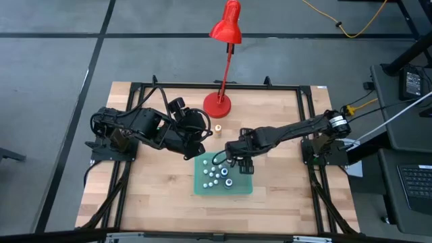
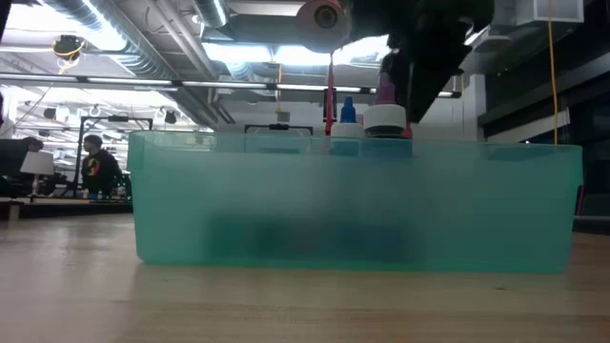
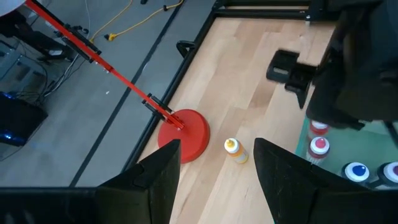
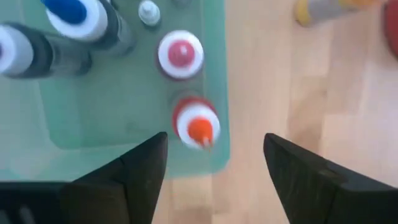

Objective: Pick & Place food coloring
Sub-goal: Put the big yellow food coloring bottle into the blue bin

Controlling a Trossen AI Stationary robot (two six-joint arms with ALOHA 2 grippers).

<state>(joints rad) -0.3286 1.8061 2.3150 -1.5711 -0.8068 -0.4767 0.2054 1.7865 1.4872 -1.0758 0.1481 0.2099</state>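
Right gripper (image 4: 214, 171) hangs over the 12 o'clock edge of the translucent green plastic tray (image 1: 243, 190), fingers spread wide, nothing between them. Directly under the gap stands a small orange-tipped, red-collared food coloring bottle (image 4: 198, 127), upright, just inside the tray wall; I judge it freshly set down, fingers clear of it. Beside it a pink-topped white-capped bottle (image 4: 180, 54), and farther in, a blue-topped bottle (image 4: 73, 14) and a dark-bodied one with white cap (image 4: 15, 50).

High view: about a dozen whitish-capped bottles (image 1: 219, 175) cluster in the tray, right gripper (image 1: 237, 160) at their 1 o'clock corner.

Left gripper (image 1: 191, 143) waits just off the tray's 10 o'clock corner, fingers (image 3: 155, 180) apart and empty.

Left over: one small yellow-capped bottle (image 3: 235, 150) stands upright on the bare wooden table (image 1: 155, 196), at 12 o'clock from the tray, close to the round base of the red desk lamp (image 1: 218, 104). Same bottle in high view (image 1: 219, 127).

Progress estimate: nearly done. Almost all bottles are in the tray; the yellow one looks like the last to fetch. No other strays visible on the table.

Low view: tray wall fills the frame; two bottle tops (image 2: 384, 118) poke above the rim.
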